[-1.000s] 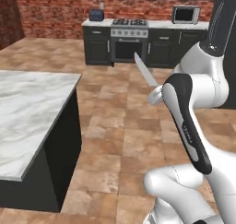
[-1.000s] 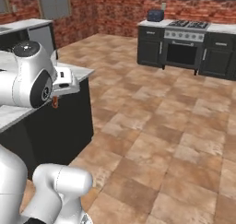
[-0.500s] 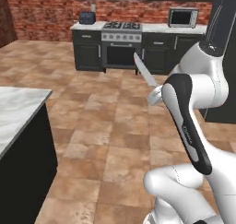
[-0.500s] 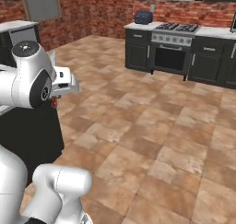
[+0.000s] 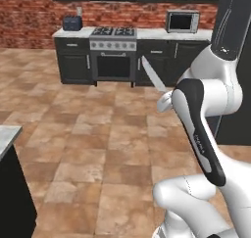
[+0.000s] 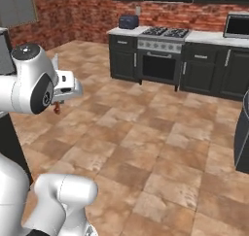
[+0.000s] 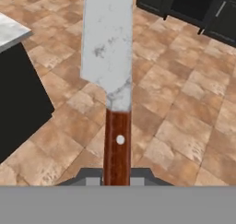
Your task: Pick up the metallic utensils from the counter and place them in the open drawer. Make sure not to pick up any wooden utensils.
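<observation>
Compared with the earlier frames, both base views have swung away from the white marble counter [image 5: 9, 134], now only a corner at the left, toward the silver stove [image 5: 113, 53]. Pinched by its reddish-brown handle, the silver-bladed kitchen knife [image 7: 110, 57] extends straight ahead of the two-finger gripper [image 7: 116, 178]. No open drawer can be identified ahead; bare tile floor [image 5: 98, 134] lies between robot and cabinets.

Even, bright rendered light, soft shadows, no glare, slightly coarse pixels.
</observation>
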